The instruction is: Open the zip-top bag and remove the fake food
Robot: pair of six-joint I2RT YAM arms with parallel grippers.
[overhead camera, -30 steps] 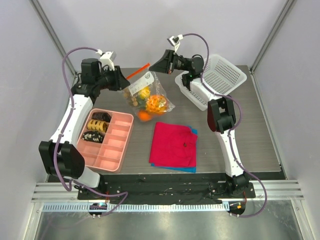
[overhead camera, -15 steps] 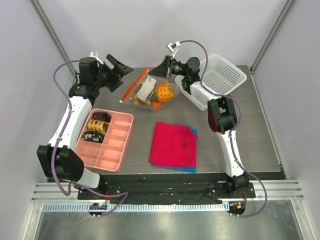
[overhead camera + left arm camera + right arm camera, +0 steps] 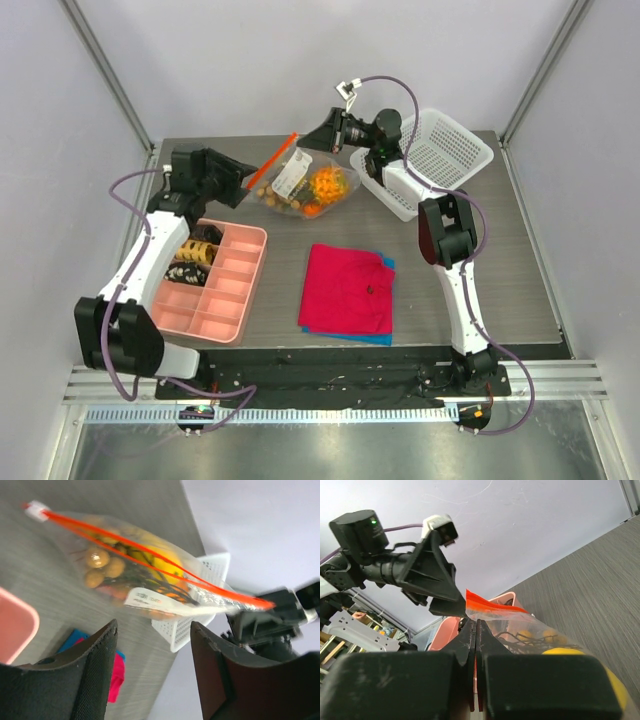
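Observation:
The zip-top bag [image 3: 305,187] is clear, with an orange-red zip strip [image 3: 273,160], and lies tilted at the back of the table. Inside it is the fake food [image 3: 325,183]: orange and yellow fruits and brownish pieces. My right gripper [image 3: 308,146] is shut on the bag's upper right corner by the strip and holds that end up. The right wrist view shows its fingers closed on the plastic [image 3: 476,625]. My left gripper [image 3: 238,178] is open and empty, just left of the bag. In the left wrist view the bag [image 3: 135,575] lies beyond the open left gripper [image 3: 152,645].
A pink divided tray [image 3: 215,290] at front left holds dark ringed pieces [image 3: 195,255]. A white mesh basket [image 3: 440,150] stands at the back right, close behind the right gripper. A red cloth on a blue one [image 3: 348,290] lies at the middle front.
My left gripper opened wider beside the bag's left end. The bag shifted back and right, held only by the right gripper.

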